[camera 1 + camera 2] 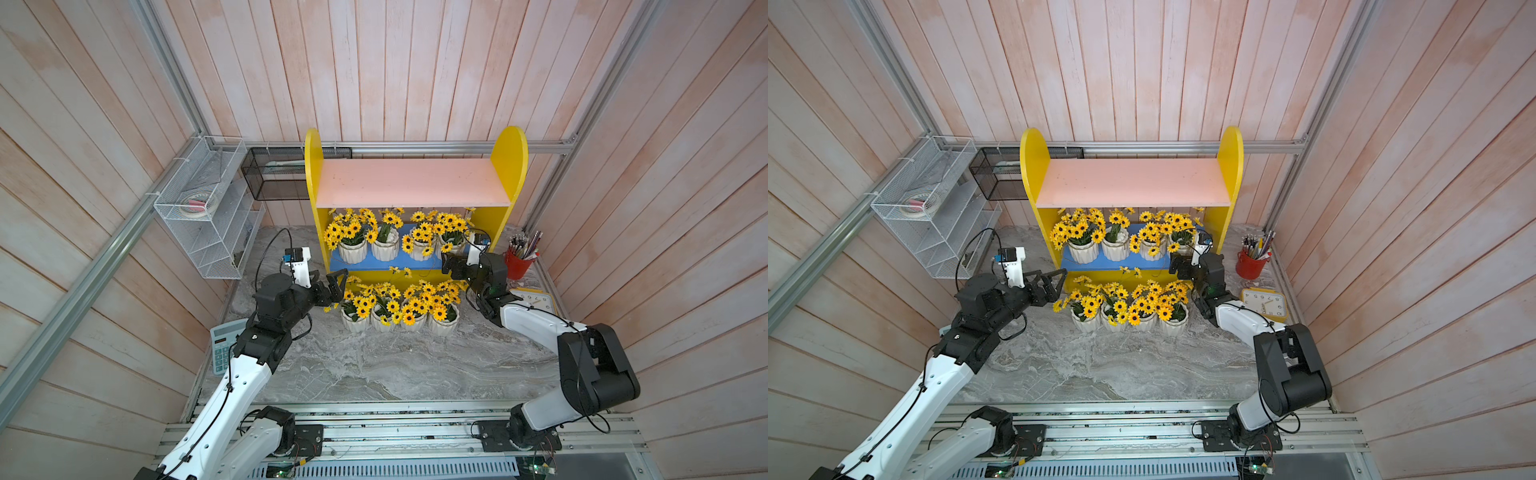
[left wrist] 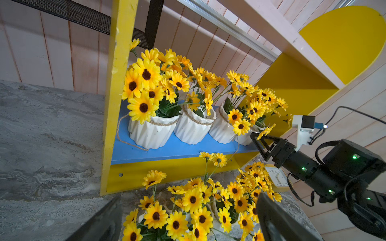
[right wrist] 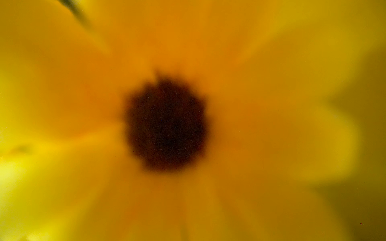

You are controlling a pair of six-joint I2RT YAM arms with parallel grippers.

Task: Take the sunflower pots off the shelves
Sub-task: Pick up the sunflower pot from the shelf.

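pots [image 1: 353, 251] of ribbed white ceramic line blue board [image 1: 365, 264], left tool [image 1: 342, 285] apart, right tool [image 1: 447, 264] unclear.

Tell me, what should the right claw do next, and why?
Probably ease the right gripper forward around the rightmost pot on the blue board, then shut. Its jaws stand open right beside that pot, a flower fills its wrist camera, and four pots stand on that board, so none there is off yet.
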